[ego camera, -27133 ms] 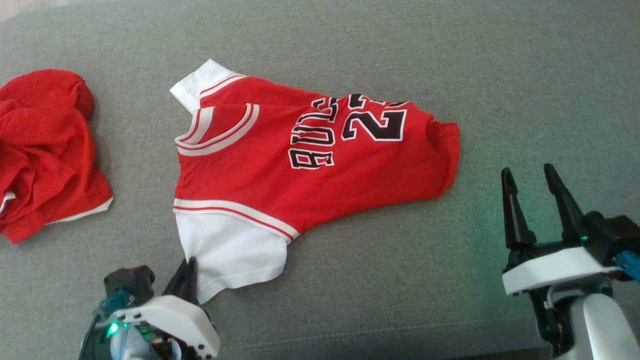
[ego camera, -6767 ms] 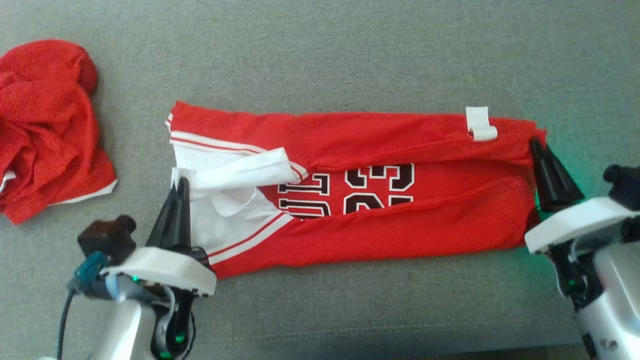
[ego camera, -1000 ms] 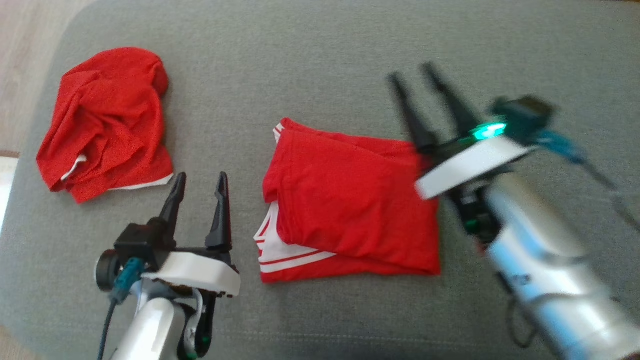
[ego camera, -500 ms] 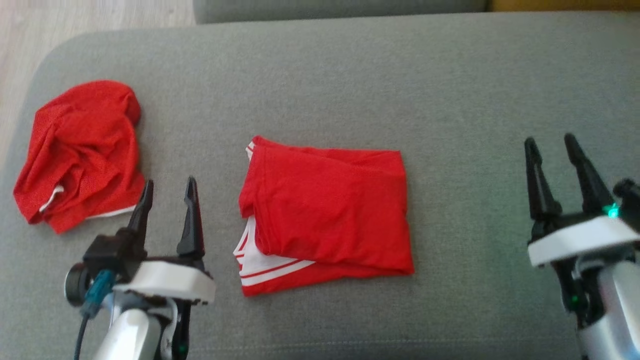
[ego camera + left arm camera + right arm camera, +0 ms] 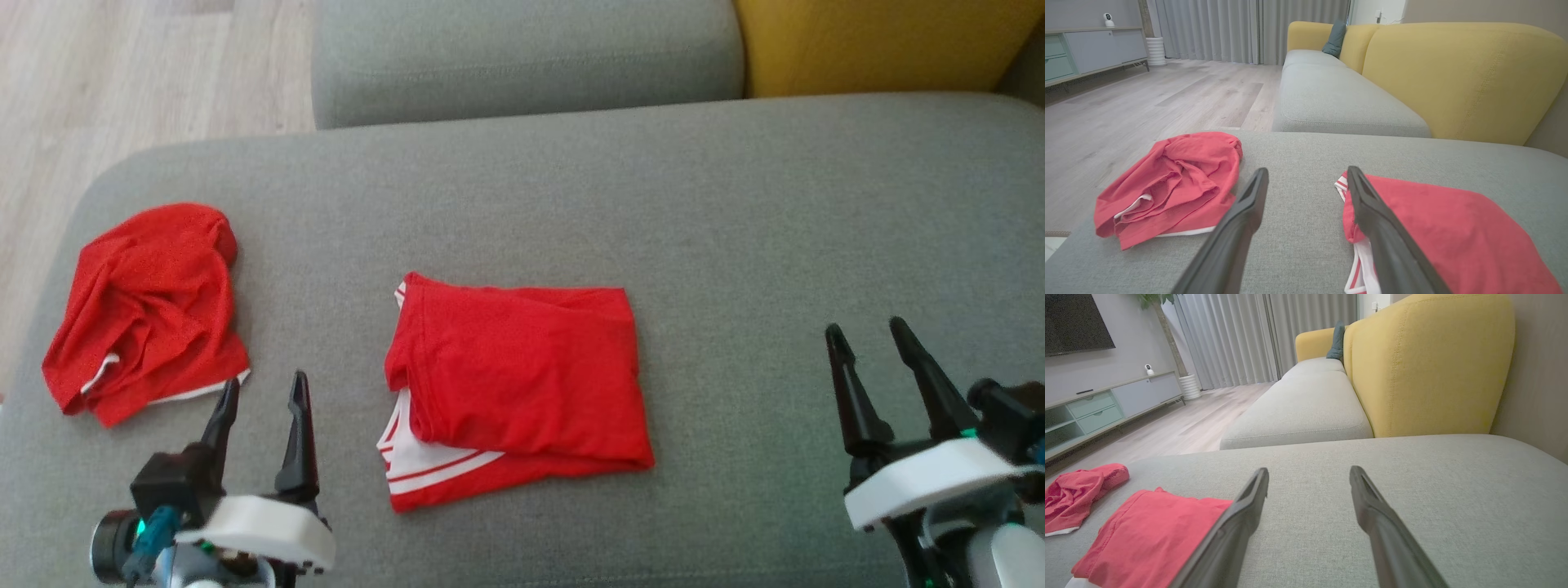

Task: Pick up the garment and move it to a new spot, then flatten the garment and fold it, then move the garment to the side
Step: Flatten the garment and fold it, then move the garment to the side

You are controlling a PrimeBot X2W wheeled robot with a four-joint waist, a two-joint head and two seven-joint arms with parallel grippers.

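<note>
**On the grey seat cushion (image 5: 735, 245): folded garment (image 5: 522, 384) lying free, both pincers empty**

Location. The garment lies flat, folded to a compact red rectangle, a little left of the cushion's middle and toward the near side. Its white striped trim (image 5: 424, 469) pokes out from under the top layer at the near-left corner.

Grippers. The left gripper (image 5: 265, 380) hovers just beside the garment's left edge without touching it, fingers spread and holding nothing. The right gripper (image 5: 865, 325) stands well apart to the right over bare cushion, fingers likewise spread and empty.

Handling, as judged. Thin mesh-like cloth, light and limp, with no stiffness of its own. Stacked layers are likely to slide apart or sag open if lifted by one point. Best hold appears to be a pinch through all layers at the left and right edges together, or a low drag across the cushion. The loose near-left corner is the weak spot; a grip there alone could peel off only the lower layer.

Surroundings. A crumpled red cloth (image 5: 147, 310) sits at the far-left of the cushion, near its rounded edge, with wooden floor (image 5: 122, 65) beyond. It narrows the room on the left. The right half of the cushion is open. A yellow backrest (image 5: 882, 41) stands far right, clear of the work.
</note>
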